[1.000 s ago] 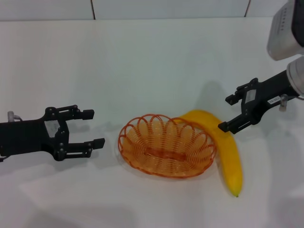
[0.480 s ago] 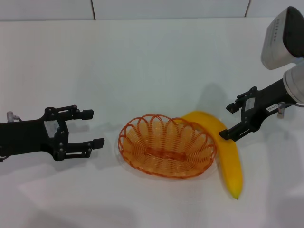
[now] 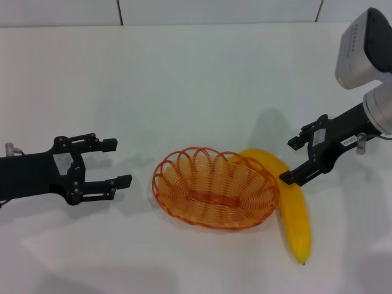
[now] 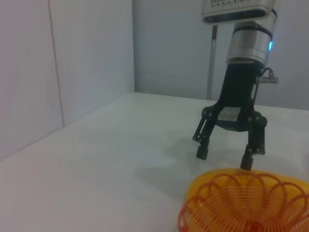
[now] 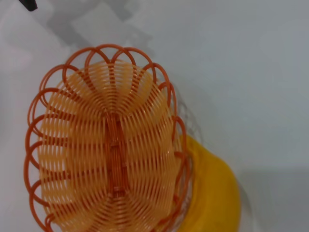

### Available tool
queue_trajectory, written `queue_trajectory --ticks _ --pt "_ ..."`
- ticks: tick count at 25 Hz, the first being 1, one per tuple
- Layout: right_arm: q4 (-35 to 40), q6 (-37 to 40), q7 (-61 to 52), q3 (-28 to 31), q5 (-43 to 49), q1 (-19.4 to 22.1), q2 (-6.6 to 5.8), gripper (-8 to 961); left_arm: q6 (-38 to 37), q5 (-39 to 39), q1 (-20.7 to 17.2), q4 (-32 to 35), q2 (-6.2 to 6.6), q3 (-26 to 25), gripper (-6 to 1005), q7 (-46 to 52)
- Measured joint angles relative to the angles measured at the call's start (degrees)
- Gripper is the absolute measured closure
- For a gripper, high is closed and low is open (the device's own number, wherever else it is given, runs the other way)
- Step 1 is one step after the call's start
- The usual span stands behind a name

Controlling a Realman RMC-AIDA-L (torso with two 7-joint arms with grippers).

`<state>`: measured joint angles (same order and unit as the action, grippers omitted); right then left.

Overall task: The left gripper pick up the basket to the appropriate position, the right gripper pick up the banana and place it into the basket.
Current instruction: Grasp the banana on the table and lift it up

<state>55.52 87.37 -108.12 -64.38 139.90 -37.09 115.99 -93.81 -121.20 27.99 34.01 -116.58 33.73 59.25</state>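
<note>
The orange wire basket sits empty on the white table in the head view. The yellow banana lies against the basket's right side, curving toward the front. My right gripper is open, hanging over the banana's upper part, one fingertip at its surface. My left gripper is open, left of the basket with a gap between. The left wrist view shows the right gripper open above the basket. The right wrist view shows the basket and the banana beside it.
The white table stretches behind the basket to a white wall. The right arm's grey wrist housing hangs at the upper right. A black fingertip of the left gripper shows at a corner of the right wrist view.
My right gripper shifted slightly and came lower over the banana. The banana slid a little toward the front. My left gripper drew back slightly to the left.
</note>
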Motion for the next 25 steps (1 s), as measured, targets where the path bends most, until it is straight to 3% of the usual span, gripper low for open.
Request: queue_trajectory --ticks 25 --pt "-1.34 -0.28 -0.87 -0.27 0.32 0.10 -0.16 66 -0.06 0.00 -0.05 0.00 0.05 -0.07 197 0.36"
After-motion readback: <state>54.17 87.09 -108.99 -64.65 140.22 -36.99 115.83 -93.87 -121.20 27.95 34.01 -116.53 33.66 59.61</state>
